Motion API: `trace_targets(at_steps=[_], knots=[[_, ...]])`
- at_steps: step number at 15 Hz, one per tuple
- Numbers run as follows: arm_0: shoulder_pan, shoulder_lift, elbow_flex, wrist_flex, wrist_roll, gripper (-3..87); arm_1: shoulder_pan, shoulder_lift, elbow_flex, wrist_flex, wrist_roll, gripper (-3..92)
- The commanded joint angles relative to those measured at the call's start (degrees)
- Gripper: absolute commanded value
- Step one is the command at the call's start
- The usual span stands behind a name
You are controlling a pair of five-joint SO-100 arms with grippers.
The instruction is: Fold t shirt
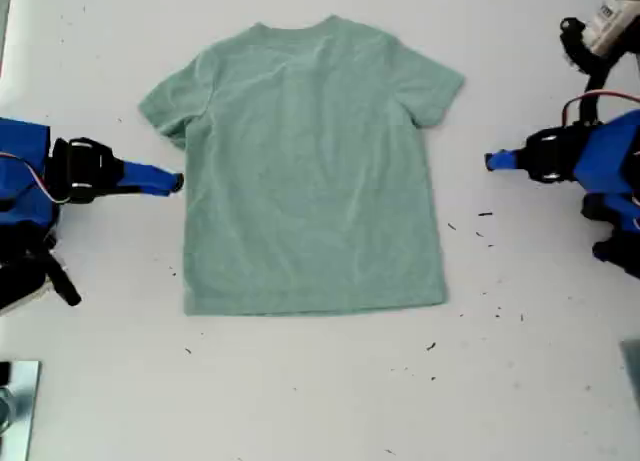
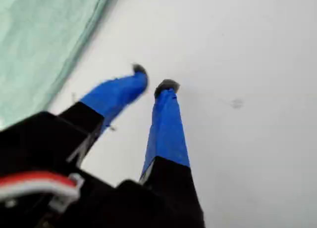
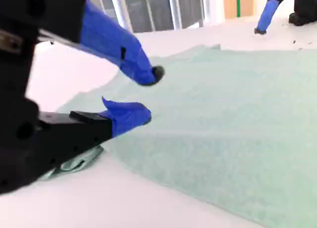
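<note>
T-shirt (image 1: 310, 171), one only, lies flat on the worktop (image 1: 320, 401); my second pincer (image 3: 148, 97) gapes at its edge, my first pincer (image 2: 153, 84) slightly parted on bare worktop.

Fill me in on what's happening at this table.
Two blue robot arms face a pale green t shirt spread flat on a white table, neck toward the top of the exterior view. Nothing is folded yet. My second gripper, at the exterior view's left, has its jaws open right at the shirt's side edge below the sleeve, gripping nothing. My first gripper, at the exterior view's right, hovers over bare table beside the shirt, jaws slightly apart and empty.
</note>
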Motion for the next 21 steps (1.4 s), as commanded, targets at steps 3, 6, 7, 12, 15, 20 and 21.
trace_targets(at_steps=[3,6,7,12,15,20,21], knots=[[2.0,0.4,0.5,0.2,0.6,-0.1,-3.9,0.4,3.3,0.0,19.9,2.2],[2.1,0.4,0.5,0.2,0.5,0.1,-3.9,0.4,3.3,0.0,20.2,2.2],[2.0,0.4,0.5,0.2,0.5,0.0,-3.9,0.4,3.3,0.0,20.3,2.2],[1.8,0.4,0.6,0.2,0.5,0.1,-3.9,0.4,3.3,0.0,21.4,2.2],[1.7,0.4,0.6,0.2,0.5,-0.1,-3.9,0.4,3.3,0.0,21.3,2.2],[-0.1,0.4,1.0,-0.3,3.3,-0.1,-3.8,0.4,3.3,0.0,19.9,2.2],[-1.3,0.4,1.1,-0.4,4.9,-0.1,-3.7,0.4,3.4,0.0,19.3,2.2]])
